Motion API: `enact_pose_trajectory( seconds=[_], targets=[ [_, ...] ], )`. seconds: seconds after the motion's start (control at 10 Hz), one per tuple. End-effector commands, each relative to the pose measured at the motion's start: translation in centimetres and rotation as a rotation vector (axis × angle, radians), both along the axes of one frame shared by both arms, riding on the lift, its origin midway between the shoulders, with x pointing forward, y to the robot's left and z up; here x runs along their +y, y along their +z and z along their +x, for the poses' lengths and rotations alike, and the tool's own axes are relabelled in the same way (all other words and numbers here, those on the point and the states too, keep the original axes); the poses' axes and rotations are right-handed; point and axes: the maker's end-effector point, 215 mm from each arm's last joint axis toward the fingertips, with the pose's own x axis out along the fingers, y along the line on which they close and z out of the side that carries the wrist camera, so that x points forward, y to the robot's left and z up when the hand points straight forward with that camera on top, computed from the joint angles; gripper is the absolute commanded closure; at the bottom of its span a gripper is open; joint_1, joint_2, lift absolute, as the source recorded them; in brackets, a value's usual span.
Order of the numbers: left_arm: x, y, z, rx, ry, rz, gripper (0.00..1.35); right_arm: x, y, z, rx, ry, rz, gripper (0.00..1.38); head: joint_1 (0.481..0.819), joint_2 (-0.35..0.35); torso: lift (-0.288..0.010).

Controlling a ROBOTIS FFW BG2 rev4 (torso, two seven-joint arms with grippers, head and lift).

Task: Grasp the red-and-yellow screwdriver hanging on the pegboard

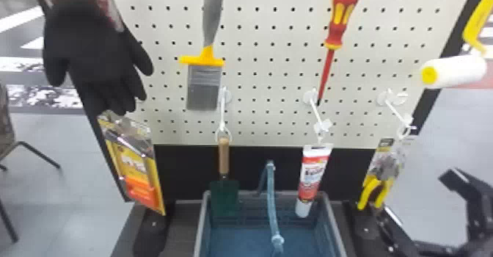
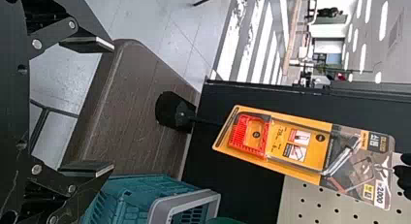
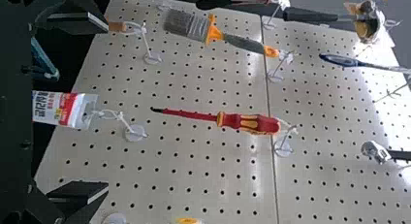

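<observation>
The red-and-yellow screwdriver (image 1: 339,25) hangs handle up against the pegboard (image 1: 271,28), right of centre in the head view. In the right wrist view the screwdriver (image 3: 248,122) hangs by its handle end from a hook, its dark tip toward the fingers. My right gripper (image 1: 418,196) is at the lower right in the head view, lower than the screwdriver and apart from it. In the right wrist view the right gripper (image 3: 107,106) is open with its fingers wide apart. My left gripper (image 2: 114,106) stands open in the left wrist view, near the board's lower left side.
A paintbrush (image 1: 204,85), black glove (image 1: 97,50), packaged saw (image 1: 134,164), trowel (image 1: 224,197), tube (image 1: 311,179), yellow-handled pliers (image 1: 374,192) and paint roller (image 1: 455,71) hang around the screwdriver. Beneath the board stands a blue basket (image 1: 200,230). White hooks (image 1: 316,111) stick out.
</observation>
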Motion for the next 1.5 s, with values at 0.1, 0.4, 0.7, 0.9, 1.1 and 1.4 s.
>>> enact_pose_trajectory(
  seconds=[0.1,0.4,0.7,0.9,1.1,1.4],
  targets=[
    [0.0,0.0,0.0,0.001,0.000,0.001,0.42,0.5,3.2,1.2,-0.050,0.048,-0.017,0.14,0.549,0.000,-0.100],
    [-0.2,0.0,0.2,-0.002,-0.003,-0.002,0.42,0.3,6.7,2.4,-0.121,0.090,-0.021,0.14,0.549,0.000,-0.100],
    [-0.2,0.1,0.4,-0.004,-0.004,-0.004,0.42,-1.0,8.4,3.6,-0.153,0.093,0.030,0.14,0.549,0.000,-0.100],
    [-0.3,0.1,0.6,-0.005,-0.007,-0.004,0.42,-1.2,9.9,4.8,-0.199,0.095,0.019,0.13,0.549,0.000,-0.100],
    [-0.7,0.1,1.0,-0.008,-0.020,-0.006,0.42,-1.6,11.7,6.6,-0.253,0.092,-0.006,0.13,0.549,0.000,-0.100],
    [-1.3,0.0,1.5,-0.008,-0.035,-0.013,0.42,-2.3,12.8,8.8,-0.279,0.076,0.005,0.13,0.549,0.000,-0.100]
  ],
)
